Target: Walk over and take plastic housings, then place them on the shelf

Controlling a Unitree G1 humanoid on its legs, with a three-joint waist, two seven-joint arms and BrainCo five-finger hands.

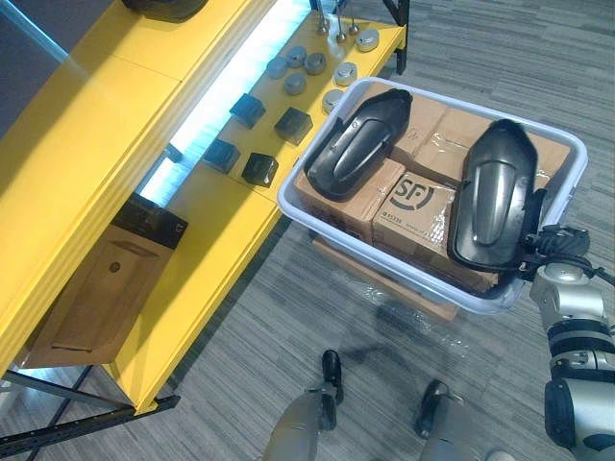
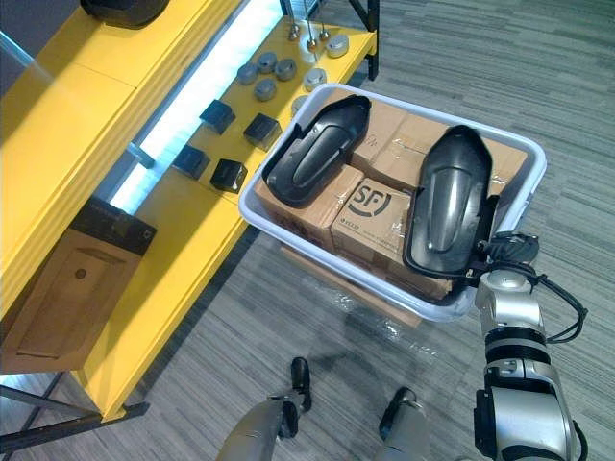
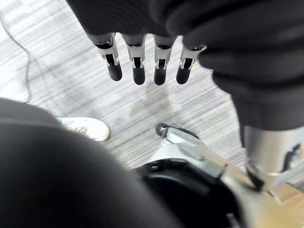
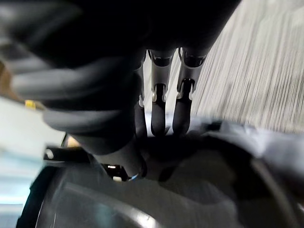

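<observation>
A long yellow shelf [image 1: 86, 144] ran down the robot's left side over grey carpet [image 1: 317, 317], with a flat brown cardboard box [image 1: 96, 298] on its lower level. Just beside the shelf sat a white plastic bin [image 1: 285, 197] packed with taped cardboard boxes [image 1: 413, 206]. Two black plastic housings lay on top of those boxes: the left housing [image 1: 360, 144] nearer the shelf, the right housing [image 1: 495, 192] along the bin's far side. The right hand [image 4: 164, 102] was up against the near end of the right housing at the bin's corner, though I couldn't tell whether it had hold of it. The left hand [image 3: 137, 61] hung over the carpet holding nothing, fingers [image 3: 160, 66] straight, a white shoe [image 3: 85, 128] beyond them. Small black blocks [image 1: 259, 168] and grey round parts [image 1: 314, 62] dotted the shelf's lower level.
</observation>
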